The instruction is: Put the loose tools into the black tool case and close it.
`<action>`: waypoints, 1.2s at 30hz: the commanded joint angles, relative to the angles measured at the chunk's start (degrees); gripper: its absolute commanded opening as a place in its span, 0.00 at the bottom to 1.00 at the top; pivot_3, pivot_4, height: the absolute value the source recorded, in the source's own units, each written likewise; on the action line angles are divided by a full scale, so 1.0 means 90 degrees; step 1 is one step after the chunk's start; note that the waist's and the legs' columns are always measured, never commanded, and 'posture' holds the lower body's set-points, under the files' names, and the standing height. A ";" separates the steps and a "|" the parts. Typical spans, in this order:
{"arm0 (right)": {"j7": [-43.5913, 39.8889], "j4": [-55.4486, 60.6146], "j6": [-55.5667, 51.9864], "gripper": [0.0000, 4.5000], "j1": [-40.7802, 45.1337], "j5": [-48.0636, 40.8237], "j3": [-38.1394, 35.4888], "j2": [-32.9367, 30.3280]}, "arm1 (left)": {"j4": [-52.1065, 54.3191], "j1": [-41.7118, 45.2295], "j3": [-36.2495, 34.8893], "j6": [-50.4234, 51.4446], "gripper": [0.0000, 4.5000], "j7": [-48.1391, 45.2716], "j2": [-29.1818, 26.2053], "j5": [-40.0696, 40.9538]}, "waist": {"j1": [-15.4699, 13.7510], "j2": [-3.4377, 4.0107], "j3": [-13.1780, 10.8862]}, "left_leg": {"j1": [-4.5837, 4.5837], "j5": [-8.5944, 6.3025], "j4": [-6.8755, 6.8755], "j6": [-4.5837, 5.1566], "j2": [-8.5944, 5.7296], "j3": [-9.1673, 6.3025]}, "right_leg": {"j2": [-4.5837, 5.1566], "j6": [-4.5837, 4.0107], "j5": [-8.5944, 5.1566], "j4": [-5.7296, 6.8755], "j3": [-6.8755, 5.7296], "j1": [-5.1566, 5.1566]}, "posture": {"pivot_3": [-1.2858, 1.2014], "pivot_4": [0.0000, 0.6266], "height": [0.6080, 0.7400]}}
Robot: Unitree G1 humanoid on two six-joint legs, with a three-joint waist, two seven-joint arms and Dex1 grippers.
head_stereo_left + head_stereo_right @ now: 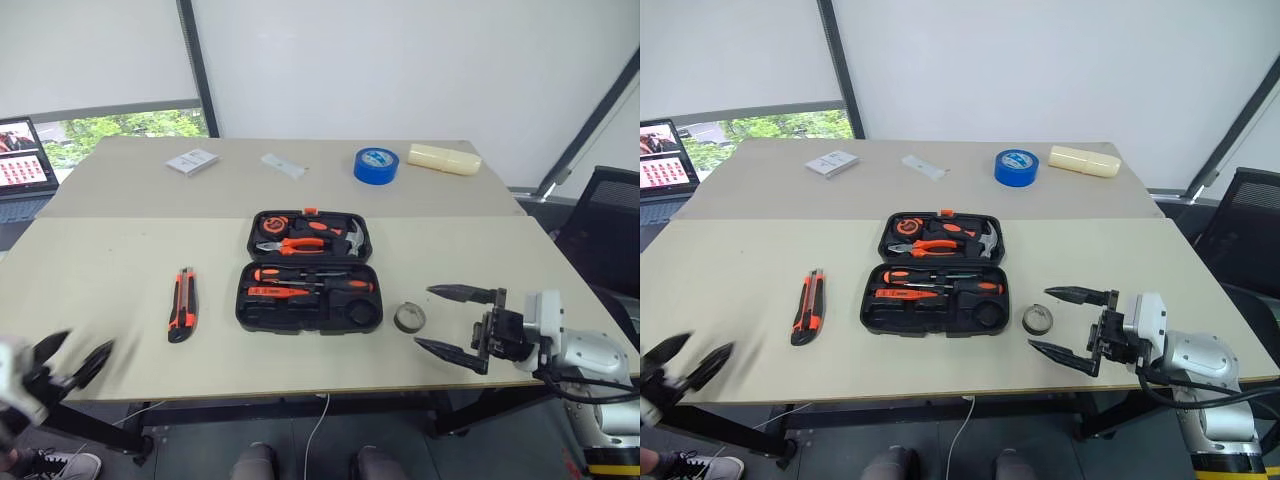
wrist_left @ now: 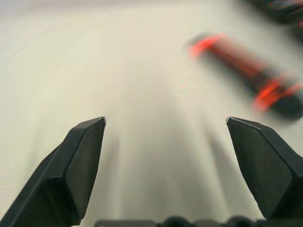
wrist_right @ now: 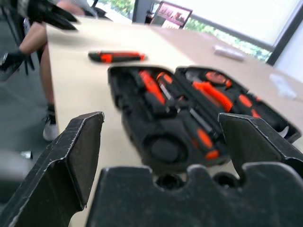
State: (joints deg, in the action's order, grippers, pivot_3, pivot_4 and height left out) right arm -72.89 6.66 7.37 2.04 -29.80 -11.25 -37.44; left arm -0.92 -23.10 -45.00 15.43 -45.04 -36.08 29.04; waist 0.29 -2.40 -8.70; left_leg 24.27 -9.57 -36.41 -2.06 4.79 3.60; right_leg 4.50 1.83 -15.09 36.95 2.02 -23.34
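The black tool case [image 1: 246, 300] lies open at the table's middle, with pliers, a hammer and screwdrivers [image 1: 310, 273] in its slots. A black-and-orange utility knife [image 1: 182, 304] lies on the table left of the case, blurred in the left wrist view [image 2: 246, 71]. A small dark tape ring [image 1: 409, 318] sits just right of the case. My right gripper [image 1: 424, 316] is open, pointing left, its tips at either side of the ring; I cannot tell whether they touch. My left gripper [image 1: 88, 345] is open and blurred over the table's near left part, holding nothing.
A blue tape roll [image 1: 376, 164] and a cream cylinder [image 1: 444, 158] stand at the far right. Two small white packets [image 1: 192, 161] lie at the far middle. A laptop [image 1: 22, 155] sits far left, a black chair [image 1: 610, 220] to the right. A person's leg [image 3: 28, 42] is beside the table.
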 commanded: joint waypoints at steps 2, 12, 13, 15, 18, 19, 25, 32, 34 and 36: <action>-0.0128 -0.0141 0.0335 1.00 0.0251 -0.0015 -0.0051 -0.0042 | 0.1352 -0.0394 -0.0431 0.0706 0.98 0.0535 0.0079 0.0479 | -0.0059 -0.0004 -0.0001 | 0.0002 -0.0003 0.0004 -0.0005 0.0002 0.0000 | 0.0004 -0.0004 0.0001 -0.0015 -0.0001 -0.0003 | 0.52 0.24 1.00; -0.0115 0.0171 -0.0158 1.00 0.1186 -0.0374 0.0416 0.0056 | 0.3537 0.0857 0.0556 0.3776 0.98 0.3010 0.0101 0.1473 | -0.0064 -0.0005 0.0001 | 0.0005 -0.0002 0.0019 -0.0003 0.0004 0.0023 | -0.0004 -0.0017 0.0016 -0.0010 0.0010 -0.0020 | 0.52 0.24 1.00; -0.0102 0.0243 -0.0288 1.00 0.1316 -0.0444 0.0467 0.0052 | 0.3765 0.1174 0.0788 0.4172 0.98 0.3456 0.0210 0.1553 | -0.0062 -0.0006 0.0000 | 0.0010 0.0000 0.0020 0.0000 0.0003 0.0020 | -0.0010 -0.0018 0.0017 -0.0008 0.0016 0.0003 | 0.52 0.24 1.00; -0.0152 0.0371 -0.0540 1.00 0.1565 -0.0563 0.0585 0.0012 | 0.4063 0.1772 0.1348 0.4759 0.98 0.4258 0.0561 0.1521 | -0.0066 -0.0005 0.0000 | 0.0010 0.0014 0.0021 0.0021 -0.0001 0.0014 | -0.0015 -0.0012 0.0035 0.0001 0.0022 0.0006 | 0.52 0.24 1.00; -0.0195 0.0482 -0.0853 1.00 0.1746 -0.0668 0.0666 -0.0058 | 0.4185 0.2220 0.1772 0.5277 0.98 0.4909 0.0915 0.1342 | -0.0064 -0.0013 0.0003 | 0.0010 0.0031 0.0028 0.0050 -0.0005 0.0007 | -0.0021 0.0003 0.0043 -0.0001 0.0025 0.0010 | 0.52 0.24 1.00; -0.0194 0.0497 -0.0940 1.00 0.1826 -0.0685 0.0685 -0.0067 | 0.4165 0.2298 0.2040 0.5295 0.98 0.5014 0.0926 0.1130 | -0.0046 -0.0022 0.0004 | 0.0009 0.0031 0.0030 0.0050 -0.0005 0.0003 | -0.0023 0.0002 0.0041 -0.0001 0.0025 0.0012 | 0.52 0.24 1.00; -0.0223 0.0528 -0.1300 1.00 0.2013 -0.0717 0.0718 -0.0127 | 0.3725 0.2689 0.2890 0.5140 0.98 0.5610 0.1064 0.0105 | -0.0014 -0.0025 0.0000 | 0.0002 0.0029 0.0047 0.0047 -0.0007 -0.0009 | -0.0033 -0.0013 0.0032 -0.0001 0.0025 0.0007 | 0.52 0.24 1.00; -0.0150 0.0670 -0.1459 1.00 0.1869 -0.0667 0.0679 -0.0144 | 0.2858 0.3058 0.3192 0.4700 0.92 0.5584 0.1506 -0.0450 | -0.0050 -0.0024 0.0000 | 0.0004 0.0029 0.0044 0.0047 -0.0016 -0.0011 | -0.0024 -0.0013 0.0032 -0.0007 0.0025 0.0012 | 0.52 0.24 1.00; -0.0123 0.0737 -0.1483 1.00 0.1797 -0.0664 0.0666 -0.0146 | 0.2581 0.3050 0.3147 0.4577 0.82 0.5548 0.1638 -0.0538 | -0.0066 -0.0021 0.0002 | 0.0002 0.0028 0.0044 0.0046 -0.0017 -0.0011 | -0.0022 -0.0012 0.0032 -0.0006 0.0025 0.0013 | 0.52 0.24 1.00; -0.0090 0.0805 -0.1499 1.00 0.1677 -0.0665 0.0638 -0.0158 | 0.2441 0.2948 0.3179 0.4376 0.66 0.5415 0.1565 -0.0706 | -0.0084 -0.0014 0.0006 | -0.0003 0.0028 0.0045 0.0046 -0.0017 -0.0012 | -0.0022 -0.0012 0.0032 -0.0005 0.0025 0.0017 | 0.52 0.24 1.00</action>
State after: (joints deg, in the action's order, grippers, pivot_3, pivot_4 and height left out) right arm -74.23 11.76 -5.72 17.41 -35.03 -3.99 -37.98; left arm 23.72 4.64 -16.81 55.46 4.83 -21.95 24.06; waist -0.47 -2.53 -8.65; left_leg 24.23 -9.32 -36.00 -1.66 4.64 3.49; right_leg 4.30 1.72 -14.80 36.92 2.25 -23.19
